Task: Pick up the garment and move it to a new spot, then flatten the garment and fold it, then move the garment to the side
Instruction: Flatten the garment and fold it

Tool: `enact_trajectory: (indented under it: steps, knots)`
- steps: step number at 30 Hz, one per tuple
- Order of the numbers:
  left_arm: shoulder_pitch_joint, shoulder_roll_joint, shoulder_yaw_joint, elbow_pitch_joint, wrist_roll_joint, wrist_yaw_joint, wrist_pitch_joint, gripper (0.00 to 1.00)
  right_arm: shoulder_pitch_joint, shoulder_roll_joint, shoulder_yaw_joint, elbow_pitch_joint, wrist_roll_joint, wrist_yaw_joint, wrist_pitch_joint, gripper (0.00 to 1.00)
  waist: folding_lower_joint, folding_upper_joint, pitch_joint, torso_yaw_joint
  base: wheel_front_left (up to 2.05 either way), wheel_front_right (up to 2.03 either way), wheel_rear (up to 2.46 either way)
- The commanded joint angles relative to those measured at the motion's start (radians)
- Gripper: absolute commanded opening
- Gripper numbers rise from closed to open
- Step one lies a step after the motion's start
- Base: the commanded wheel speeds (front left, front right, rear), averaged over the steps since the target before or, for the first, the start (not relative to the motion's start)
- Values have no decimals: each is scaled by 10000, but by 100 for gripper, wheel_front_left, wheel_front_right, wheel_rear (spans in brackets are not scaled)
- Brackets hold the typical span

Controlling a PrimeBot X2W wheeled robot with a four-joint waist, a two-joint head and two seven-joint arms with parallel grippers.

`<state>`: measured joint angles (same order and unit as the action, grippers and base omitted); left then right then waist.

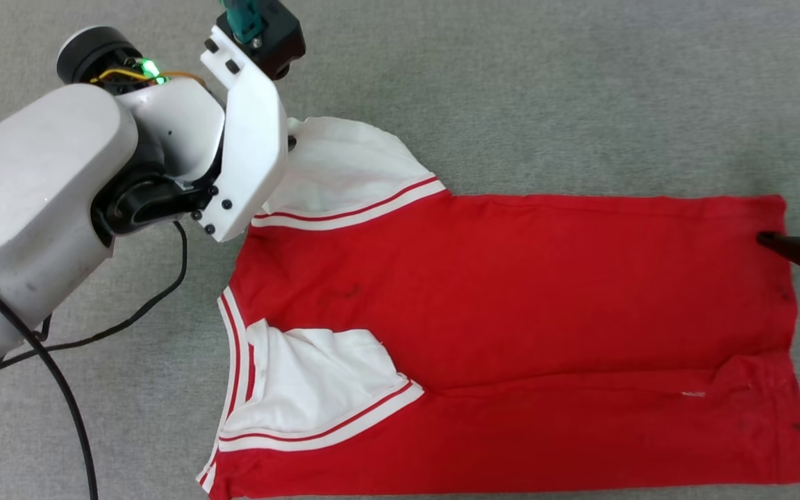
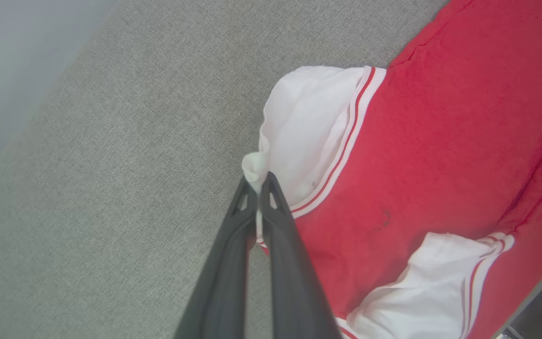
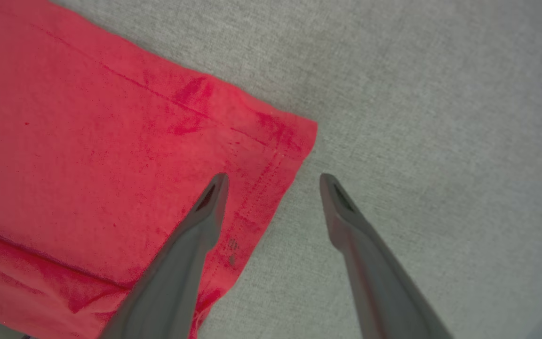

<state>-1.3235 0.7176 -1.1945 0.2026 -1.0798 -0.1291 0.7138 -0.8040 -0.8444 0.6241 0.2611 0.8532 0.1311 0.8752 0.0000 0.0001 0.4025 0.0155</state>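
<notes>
**Folding stage, partly complete.** The garment [image 1: 511,292] lies spread on the grey tabletop [image 1: 511,83] with a plain red face up. Its collar end points toward the robot's left and its hem toward the right; no print is visible. In the left wrist view, its near long side runs just beside the tabletop's near edge.

The near sleeve [image 1: 317,382] is turned inward onto the red body. A long crease runs from it toward the hem, so the near side appears to be folded over already. The far sleeve [image 1: 351,167] points outward, its tip held up off the tabletop, not folded in.

**Left tool** [image 2: 258,181]: clenched on the tip of the far sleeve, with a small tuft of white cloth bunched between the fingers.

**Right tool** [image 3: 273,181]: released, fingers spread wide at the far hem corner [image 3: 294,136]. One finger is over the red cloth and the other over bare tabletop. The one over the tabletop is clear of the cloth; whether the other touches it cannot be told.

**Judged progress:**
- **Done:** The pick-up, the move to a new spot and the flattening look finished, since the body lies smooth with few wrinkles. One lengthwise fold seems made.
- **In hand:** The step under way is judged to be the second lengthwise fold, along the far side.
- **Left to do:** The right tool has yet to close on the hem corner. The far edge and sleeve must then be carried over the body, followed by any crosswise fold. Last comes moving the folded garment to the side.
</notes>
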Motion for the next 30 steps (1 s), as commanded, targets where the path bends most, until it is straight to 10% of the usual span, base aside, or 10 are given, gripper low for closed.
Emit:
enact_trajectory:
  steps: [1, 13, 14, 15, 30]
  knots:
    - [-178, -1, 5, -62, 60, -2, -33, 0, -269, 133, 54, 182, 133, -7, 133, 100, 0, -1, 224, 192, 0, 0, 0]
    - [-300, 72, -75, -254, 10, -3, -255, 0, 129, 640, 1161, 1448, 463, -9, 322, 100, 0, -1, 631, 401, 0, 0, 0]
    - [-254, 100, -98, -232, -20, -3, -295, 0, 74, 634, 1161, 1504, 443, -12, 214, 38, 0, -1, 597, 378, 0, 0, 0]
    - [-203, 116, -113, -215, -49, -3, -319, 0, -3, 618, 1211, 1513, 425, -12, 135, 0, 0, -1, 543, 352, 0, 0, 0]
    - [1271, 1093, -119, -888, -557, 243, -1372, 0, 20, 306, 1490, 961, 968, -7, -2029, 0, 0, -1, -1270, -60, 0, 0, 0]
